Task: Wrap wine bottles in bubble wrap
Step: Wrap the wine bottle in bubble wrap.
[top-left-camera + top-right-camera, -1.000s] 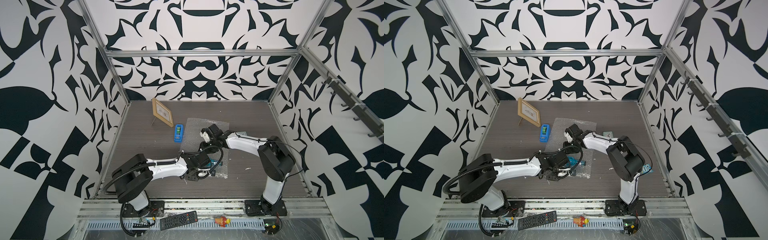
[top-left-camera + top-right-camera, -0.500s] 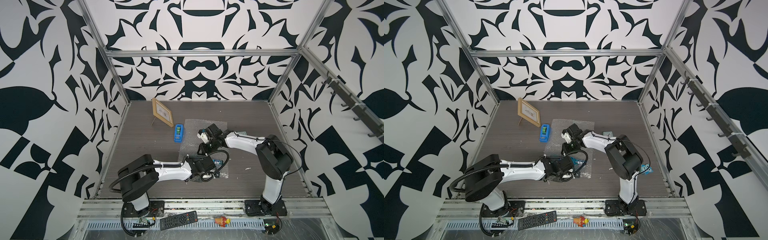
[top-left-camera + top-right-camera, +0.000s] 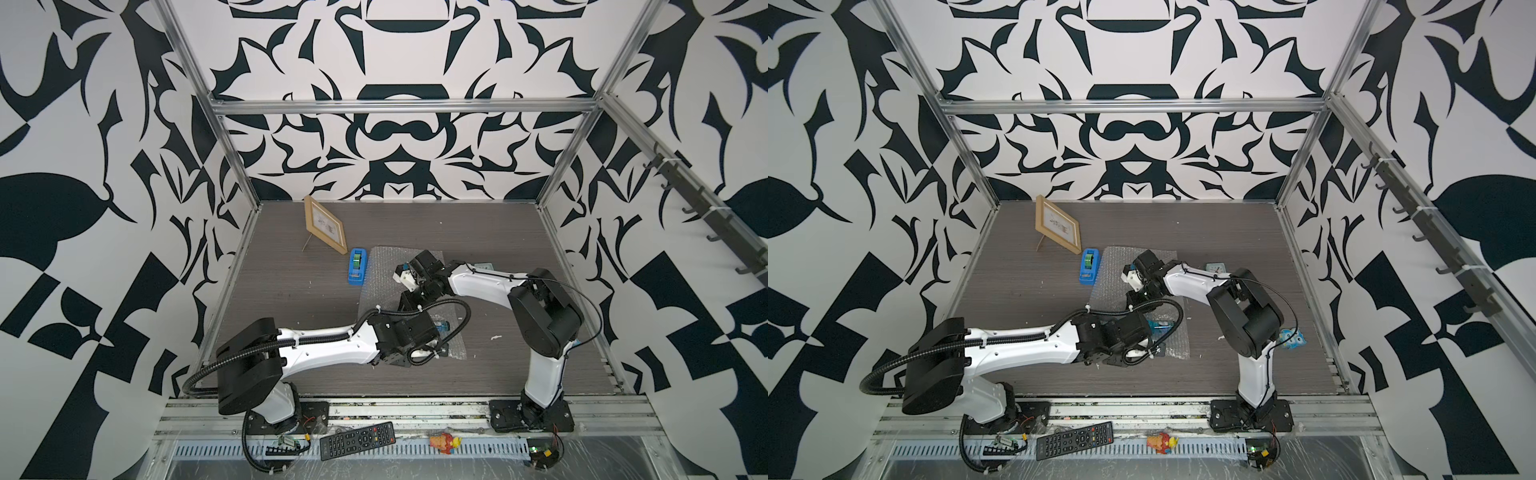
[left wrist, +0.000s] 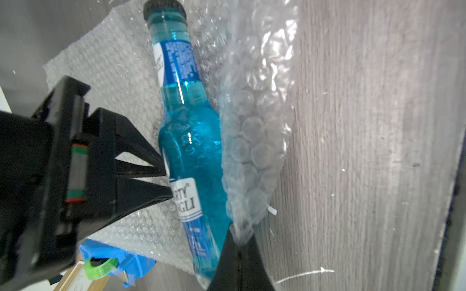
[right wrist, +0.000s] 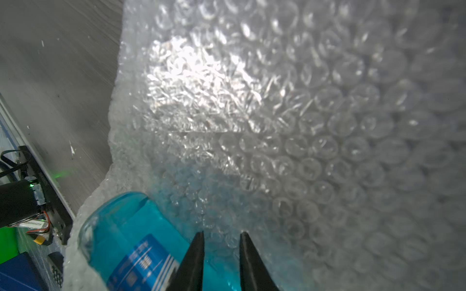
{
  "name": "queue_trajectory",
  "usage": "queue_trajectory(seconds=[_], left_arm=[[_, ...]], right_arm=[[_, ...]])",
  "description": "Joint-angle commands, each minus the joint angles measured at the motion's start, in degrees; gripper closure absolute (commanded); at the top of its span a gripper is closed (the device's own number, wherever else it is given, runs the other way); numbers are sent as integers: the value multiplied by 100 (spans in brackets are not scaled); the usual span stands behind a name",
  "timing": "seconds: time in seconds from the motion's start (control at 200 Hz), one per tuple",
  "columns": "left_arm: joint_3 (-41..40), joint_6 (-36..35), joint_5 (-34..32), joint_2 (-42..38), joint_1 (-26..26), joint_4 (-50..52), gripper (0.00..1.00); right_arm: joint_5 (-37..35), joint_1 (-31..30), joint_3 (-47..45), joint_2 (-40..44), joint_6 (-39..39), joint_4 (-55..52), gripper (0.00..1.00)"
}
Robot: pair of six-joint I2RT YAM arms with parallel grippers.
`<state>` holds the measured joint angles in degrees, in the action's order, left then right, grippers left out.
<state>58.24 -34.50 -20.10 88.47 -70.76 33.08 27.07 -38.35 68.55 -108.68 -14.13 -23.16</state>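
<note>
Left hand (image 4: 239, 238) pinching bubble wrap (image 4: 252, 126) beside bottle (image 4: 194, 141), right hand (image 5: 221, 235) slightly spread, tape dispenser (image 3: 357, 266) at bottle's 10 o'clock

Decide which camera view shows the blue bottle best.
The left wrist view: the bottle shows nearly full length, cap and labels included. The right wrist view catches only one end. In both top views the left arm hides all but a sliver.

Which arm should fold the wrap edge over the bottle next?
Left. The left gripper is shut on the bubble wrap edge, raised beside the bottle. The right gripper is at the bottle with jaws apart, seemingly holding nothing.
</note>
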Motion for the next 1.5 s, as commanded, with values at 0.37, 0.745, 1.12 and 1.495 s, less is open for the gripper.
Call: queue_trajectory(seconds=[0.37,0.745,1.12,1.495], left_arm=[[648,-263,952,161,813,680,100],[881,-470,1468,373,1231,743,100],[1216,-584,1999,774,1645,1032,100],[1405,-639,2140,1275,1958,940,99]], right_arm=[[413,327,412,49,311,-227,76],[-281,1017,-1467,2703,-214,515,40],[-643,1092,-3922,5891,-454,1762,22],[-1203,522,-3727,5785,-915,1647,30]])
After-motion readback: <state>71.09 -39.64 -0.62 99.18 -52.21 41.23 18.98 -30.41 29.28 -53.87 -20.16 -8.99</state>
